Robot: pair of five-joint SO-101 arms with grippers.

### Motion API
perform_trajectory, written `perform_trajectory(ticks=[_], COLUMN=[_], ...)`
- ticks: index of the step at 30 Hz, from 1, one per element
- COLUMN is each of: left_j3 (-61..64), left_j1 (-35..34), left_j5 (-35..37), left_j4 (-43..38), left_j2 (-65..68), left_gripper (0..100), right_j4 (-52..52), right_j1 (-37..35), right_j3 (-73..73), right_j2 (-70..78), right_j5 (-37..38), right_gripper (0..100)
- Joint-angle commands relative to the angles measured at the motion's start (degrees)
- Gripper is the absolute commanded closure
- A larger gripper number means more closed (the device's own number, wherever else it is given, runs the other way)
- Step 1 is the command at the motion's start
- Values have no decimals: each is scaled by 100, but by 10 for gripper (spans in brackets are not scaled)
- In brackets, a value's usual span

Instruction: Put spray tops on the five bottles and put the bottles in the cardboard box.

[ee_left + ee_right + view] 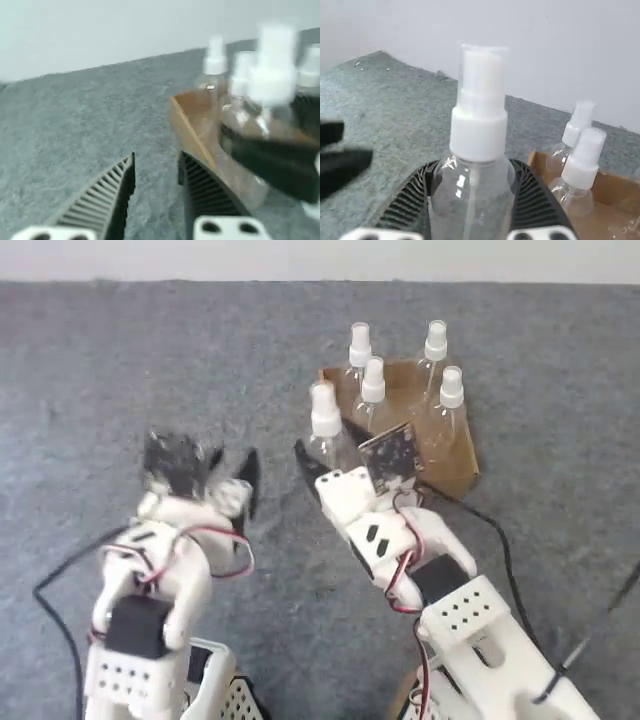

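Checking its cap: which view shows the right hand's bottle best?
The right wrist view: the bottle stands upright in the right hand, white spray top on. The high view shows it from above at the edge of the cardboard box; the left wrist view, farther off.

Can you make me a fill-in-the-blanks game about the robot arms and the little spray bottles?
1. The right gripper is shut on one ____.
2. The left gripper is open and holds ____.
3. Besides the held one, ____ bottles stand in the cardboard box.
4. All the spray tops are the colour ____.

Missing words: bottle; nothing; four; white.
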Motion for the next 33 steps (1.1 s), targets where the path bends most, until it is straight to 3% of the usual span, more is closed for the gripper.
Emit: perform_trajectory(ticks=[1, 6, 14, 22, 25, 29, 33], left_j3=[558, 971, 1516, 1525, 1534, 1543, 1543], left_j1=[721, 1055, 1046, 1046, 1046, 1046, 914], left_j5=[-352, -396, -404, -404, -404, -404, -404], left_j4=[-149, -158, -941, -923, -923, -932, -958], left_j2=[-879, -1345, -1204, -1231, -1231, -1231, -1231], left_gripper=[809, 805, 804, 804, 806, 808, 809], right_j4=[813, 1640, 3099, 3468, 3468, 3855, 4101], right_j1=[110, 48, -725, -787, -479, 330, 989], right_j3=[-1415, -2541, -3446, -3464, -3490, -3604, -3789], right_j2=[365, 927, 848, 734, 743, 743, 734], right_j5=[-88, -88, -53, -44, 70, 888, 932], right_gripper=[992, 992, 992, 992, 992, 992, 992])
